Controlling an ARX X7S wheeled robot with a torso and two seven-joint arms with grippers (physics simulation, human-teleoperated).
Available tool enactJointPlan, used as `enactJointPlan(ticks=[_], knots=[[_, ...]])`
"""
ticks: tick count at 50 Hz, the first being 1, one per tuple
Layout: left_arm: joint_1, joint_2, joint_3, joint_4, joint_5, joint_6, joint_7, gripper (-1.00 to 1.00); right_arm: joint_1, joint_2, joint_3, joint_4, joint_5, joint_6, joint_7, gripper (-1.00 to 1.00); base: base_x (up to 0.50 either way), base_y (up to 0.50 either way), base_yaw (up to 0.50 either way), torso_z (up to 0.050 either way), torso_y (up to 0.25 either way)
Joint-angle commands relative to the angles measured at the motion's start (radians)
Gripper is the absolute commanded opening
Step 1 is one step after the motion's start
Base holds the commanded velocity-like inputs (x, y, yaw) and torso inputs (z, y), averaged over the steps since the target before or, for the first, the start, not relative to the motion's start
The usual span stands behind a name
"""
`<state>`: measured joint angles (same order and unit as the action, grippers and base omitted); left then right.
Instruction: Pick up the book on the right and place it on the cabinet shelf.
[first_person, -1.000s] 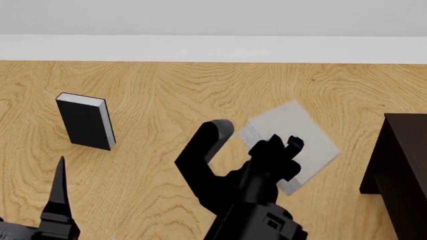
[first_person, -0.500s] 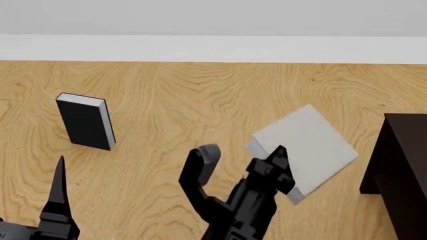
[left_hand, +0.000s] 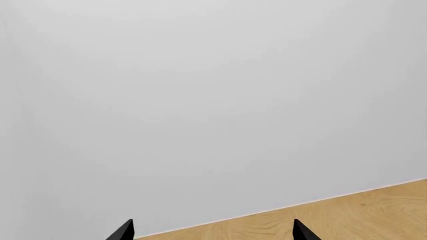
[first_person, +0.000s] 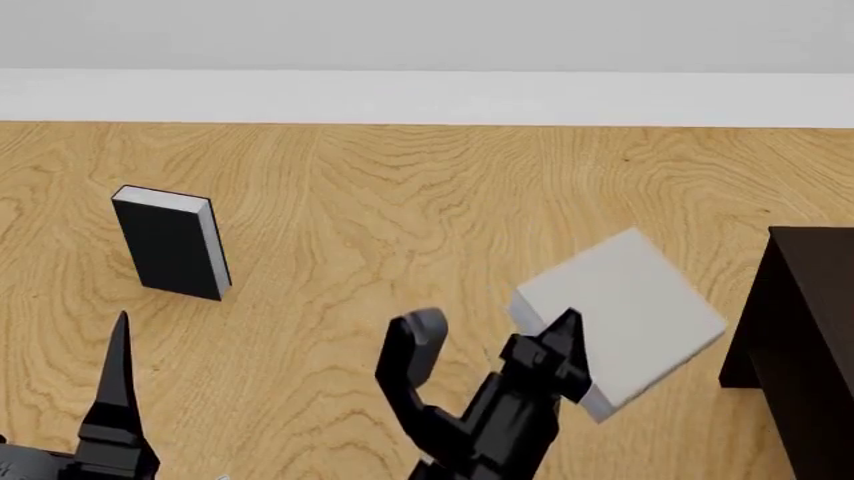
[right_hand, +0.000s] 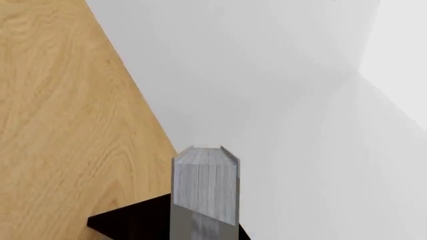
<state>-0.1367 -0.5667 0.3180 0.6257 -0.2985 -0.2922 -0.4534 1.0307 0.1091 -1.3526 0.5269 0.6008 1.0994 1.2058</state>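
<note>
My right claw (first_person: 558, 345) is clamped on the book (first_person: 625, 310), arm raised with elbow bent. My left claw (left_hand: 212, 231) sits low, its fingers (left_hand: 122, 231) spread apart and pointing upward.

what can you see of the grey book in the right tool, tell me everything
The book is a plain light grey hardcover with white page edges and no title. It is closed, tilted, and lifted off the wooden floor, clamped at its lower corner by the right tool. It hangs just left of the dark cabinet, not touching it.
</note>
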Motion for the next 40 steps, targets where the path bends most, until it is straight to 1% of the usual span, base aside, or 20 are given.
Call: enactJointPlan(ticks=[1, 8, 12, 25, 40], knots=[[-0.001, 0.000, 0.003, 0.002, -0.002, -0.003, -0.001, 1.00, -0.002, -0.032, -0.039, 0.087, -0.093, -0.008, -0.030, -1.00, 0.00, 0.00, 0.00, 0.000, 0.000], [0.000, -0.002, 0.000, 0.002, -0.004, 0.001, -0.001, 1.00, -0.014, -0.040, -0.030, 0.118, -0.095, -0.018, -0.023, -1.00, 0.00, 0.00, 0.00, 0.001, 0.001], [0.001, -0.003, 0.000, 0.004, -0.004, 0.000, -0.003, 1.00, -0.028, -0.065, -0.045, 0.197, -0.111, -0.066, -0.046, -1.00, 0.00, 0.00, 0.00, 0.000, 0.000], [-0.001, -0.003, 0.002, -0.001, -0.004, 0.002, -0.004, 1.00, -0.047, -0.094, -0.043, 0.313, -0.119, -0.124, -0.070, -1.00, 0.00, 0.00, 0.00, 0.000, 0.002], [-0.002, -0.004, 0.003, -0.007, -0.007, 0.005, -0.003, 1.00, -0.047, -0.090, -0.043, 0.343, -0.096, -0.087, -0.100, -1.00, 0.00, 0.00, 0.00, 0.001, 0.001]])
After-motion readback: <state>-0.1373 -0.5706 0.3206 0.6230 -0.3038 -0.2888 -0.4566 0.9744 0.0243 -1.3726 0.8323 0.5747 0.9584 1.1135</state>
